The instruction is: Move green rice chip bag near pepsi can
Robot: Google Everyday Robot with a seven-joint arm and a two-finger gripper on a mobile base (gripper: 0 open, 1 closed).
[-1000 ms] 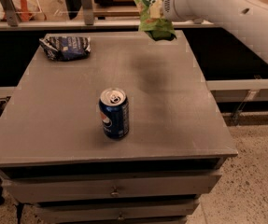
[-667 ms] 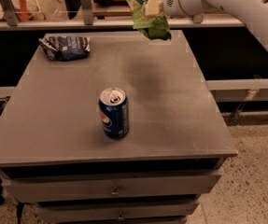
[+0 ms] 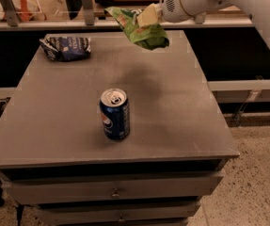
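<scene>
The green rice chip bag (image 3: 143, 33) hangs in the air above the far part of the bench (image 3: 186, 112), touching nothing but the claw; it is pinched by its upper crumpled edge, so the body droops and tilts below the grip, logo side partly turned to the camera; holding it by the middle of one long side makes sense for a slack, glossy bag that gives no firm side to squeeze. The claw (image 3: 148, 17) is pressed together on that edge, pale fingers closed over the foil, at the end of the white arm (image 3: 247, 4) that reaches in from the upper right; the height keeps the bag clear of the surface for carrying rather than dragging. A soft shadow (image 3: 141, 76) lies on the bench under the bag, between it and the pepsi can (image 3: 115, 114); the can stands upright toward the near edge, left of centre, well apart from the bag, so by my reading the carry is under way and the set-down not yet done; the bag must come forward and down beside the can without knocking it. A navy snack bag (image 3: 66, 47) lies crumpled at the far left corner, out of the path; drawers (image 3: 115, 192) sit beneath the top.
</scene>
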